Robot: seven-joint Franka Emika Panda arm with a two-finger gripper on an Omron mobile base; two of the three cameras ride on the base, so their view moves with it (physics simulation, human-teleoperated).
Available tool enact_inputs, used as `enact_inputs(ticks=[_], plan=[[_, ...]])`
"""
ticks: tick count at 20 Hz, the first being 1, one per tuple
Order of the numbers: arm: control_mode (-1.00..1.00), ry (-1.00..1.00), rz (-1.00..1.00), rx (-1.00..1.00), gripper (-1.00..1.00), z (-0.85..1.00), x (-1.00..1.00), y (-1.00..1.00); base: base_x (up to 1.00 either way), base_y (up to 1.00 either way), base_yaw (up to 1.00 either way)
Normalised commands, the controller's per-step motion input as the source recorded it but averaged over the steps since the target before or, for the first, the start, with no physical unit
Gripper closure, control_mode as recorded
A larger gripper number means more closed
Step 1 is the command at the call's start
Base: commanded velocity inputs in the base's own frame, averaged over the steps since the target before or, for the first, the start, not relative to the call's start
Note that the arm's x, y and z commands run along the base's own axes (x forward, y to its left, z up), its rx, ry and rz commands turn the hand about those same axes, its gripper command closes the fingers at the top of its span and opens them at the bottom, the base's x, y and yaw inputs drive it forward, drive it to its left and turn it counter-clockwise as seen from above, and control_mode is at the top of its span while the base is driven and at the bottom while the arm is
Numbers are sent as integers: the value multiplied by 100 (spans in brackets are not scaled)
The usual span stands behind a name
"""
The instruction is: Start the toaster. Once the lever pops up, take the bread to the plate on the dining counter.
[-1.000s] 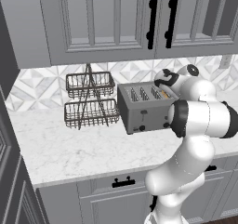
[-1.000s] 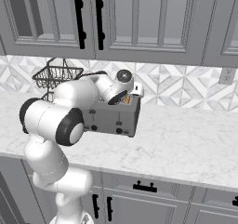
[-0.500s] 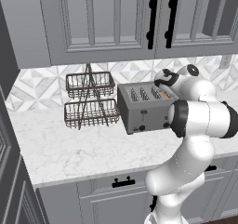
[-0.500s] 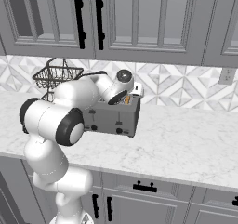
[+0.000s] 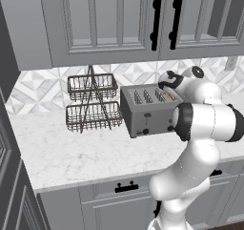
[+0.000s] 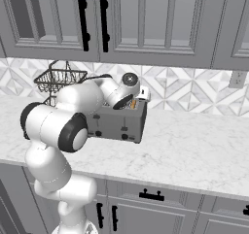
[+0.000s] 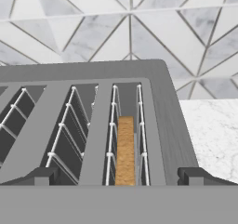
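Nothing has moved since the earlier frames: arm, toaster and rack sit where they were.

Gripper hangs over the toaster's right end, looking down into the slots. Fingers are spread wide, one tip on each side of the slot holding the bread, nothing pinched.

Bread stands on edge, sunk in the rightmost slot between the wire guides, top crust just below the rim. It lies straight ahead of us, and its long axis runs along the slot, away from the camera, so we judge the spread tips already straddle its broad faces.

Hard to read: in the left base view our forearm covers the toaster's right front, so we can't tell whether the lever is up or down. In the right base view the hand blocks the slots.
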Motion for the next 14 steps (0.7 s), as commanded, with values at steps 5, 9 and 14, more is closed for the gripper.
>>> enact_inputs(ticks=[5, 9, 14], plan=[[-100, 0, 0, 0, -100, 0, 0, 0, 0, 0, 0], [-100, 0, 0, 0, -100, 0, 0, 0, 0, 0, 0], [-100, 0, 0, 0, -100, 0, 0, 0, 0, 0, 0]])
